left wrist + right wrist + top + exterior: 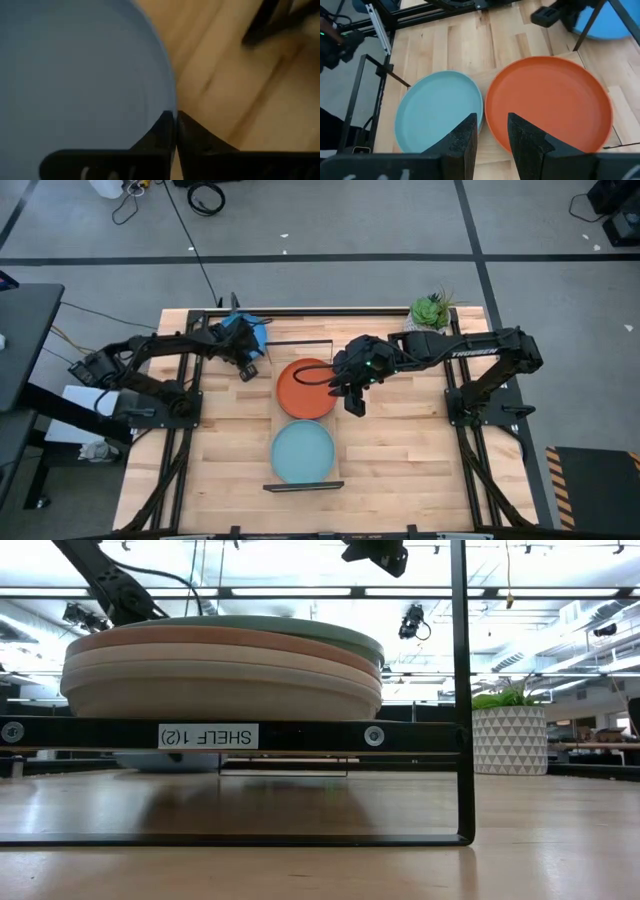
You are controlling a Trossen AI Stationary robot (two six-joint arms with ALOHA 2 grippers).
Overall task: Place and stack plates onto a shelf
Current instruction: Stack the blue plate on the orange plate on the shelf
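Here, on the left, my left gripper (247,352) is pinched shut on the rim of the bright blue round matte plate (248,332), so I can carry it by its edge. The long light-wood shelf (283,418) holds an orange plate (300,395) and a light blue plate (303,451). My right gripper (354,396) hovers beside the orange rim, fingers slightly parted and empty, with bare tabletop beyond it.

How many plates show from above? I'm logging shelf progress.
3 tops: orange plate and light blue plate on the shelf, bright blue plate in the left gripper. Stacked plates underneath are hidden.
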